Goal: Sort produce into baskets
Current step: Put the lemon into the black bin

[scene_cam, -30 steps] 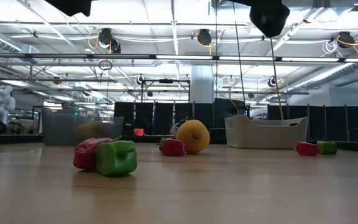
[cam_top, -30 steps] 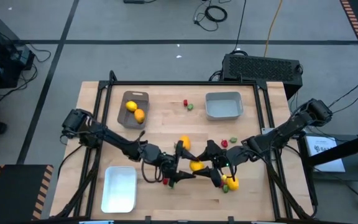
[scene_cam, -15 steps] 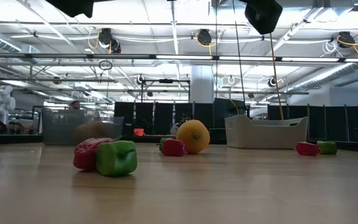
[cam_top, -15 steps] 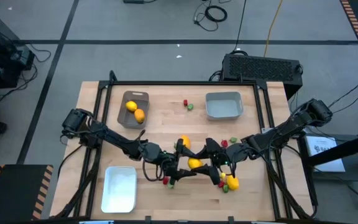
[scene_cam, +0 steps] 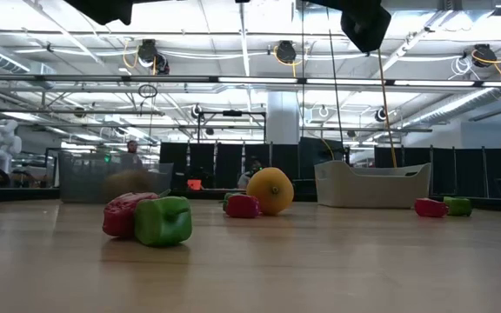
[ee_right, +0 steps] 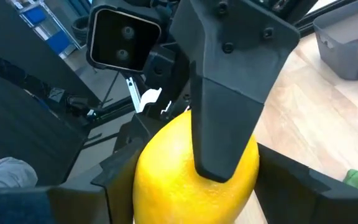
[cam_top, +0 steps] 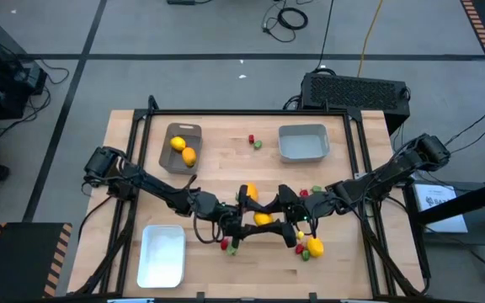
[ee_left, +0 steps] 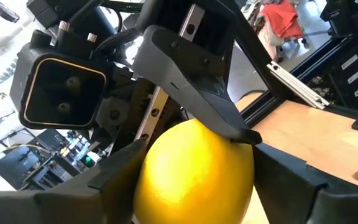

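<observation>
High view: yellow fruit mid-tabletop, pinched between left gripper and right gripper fingers; wrist views show both fingers touching it; long axis unclear.

— What surrounds the wooden table?

— A grey floor marked with dark lines, cables lying across it, and a black case behind the table's far edge.

— And overhead?

— An open ceiling with pipes, beams and round fixtures, above dark partitions along the back.
</observation>
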`<state>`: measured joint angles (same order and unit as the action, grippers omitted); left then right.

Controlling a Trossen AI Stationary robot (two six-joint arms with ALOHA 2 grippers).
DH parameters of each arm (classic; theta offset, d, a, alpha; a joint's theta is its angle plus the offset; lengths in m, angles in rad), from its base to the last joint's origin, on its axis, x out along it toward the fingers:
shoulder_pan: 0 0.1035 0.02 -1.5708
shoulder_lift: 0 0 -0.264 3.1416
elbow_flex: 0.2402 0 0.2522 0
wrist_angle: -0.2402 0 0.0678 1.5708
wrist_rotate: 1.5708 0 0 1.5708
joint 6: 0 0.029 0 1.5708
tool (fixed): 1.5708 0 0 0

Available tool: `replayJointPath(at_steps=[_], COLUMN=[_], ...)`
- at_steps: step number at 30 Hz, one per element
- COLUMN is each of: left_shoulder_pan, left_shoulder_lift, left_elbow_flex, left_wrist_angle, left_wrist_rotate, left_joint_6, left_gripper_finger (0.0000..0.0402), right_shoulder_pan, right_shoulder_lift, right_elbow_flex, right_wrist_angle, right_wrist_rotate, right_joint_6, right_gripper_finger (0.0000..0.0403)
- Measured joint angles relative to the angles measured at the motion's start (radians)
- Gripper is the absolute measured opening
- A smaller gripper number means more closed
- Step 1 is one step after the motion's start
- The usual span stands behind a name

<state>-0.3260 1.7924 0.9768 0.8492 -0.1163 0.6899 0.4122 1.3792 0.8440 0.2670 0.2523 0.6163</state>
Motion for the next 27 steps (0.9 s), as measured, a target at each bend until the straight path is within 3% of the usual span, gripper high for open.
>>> replayJointPath(at_steps=[12,16,22,27], left_shoulder_pan=[-0.005,-0.018,-0.016,-0.014], left_shoulder_lift=[-0.009,-0.052,-0.184,-0.316], left_elbow_flex=[-0.001,-0.003,-0.003,-0.002], left_wrist_angle=[-0.045,-0.130,-0.383,-0.698], left_wrist_rotate=[-0.042,-0.080,-0.144,-0.245], left_joint_6=[-0.008,-0.007,-0.058,-0.126], left_gripper_finger=[0.0248,0.0247,0.0247,0.0247], right_shoulder_pan=[-0.022,-0.034,-0.047,-0.053], right_shoulder_lift=[-0.001,-0.001,-0.001,-0.001], right_elbow_flex=[0.000,0.000,0.001,0.001], right_wrist_angle=[0.008,0.006,0.004,-0.001], right_wrist_rotate=[-0.041,-0.045,-0.045,-0.043], right_joint_6=[-0.020,-0.024,-0.056,-0.062], right_gripper_finger=[0.0305,0.0318,0.0329,0.0329])
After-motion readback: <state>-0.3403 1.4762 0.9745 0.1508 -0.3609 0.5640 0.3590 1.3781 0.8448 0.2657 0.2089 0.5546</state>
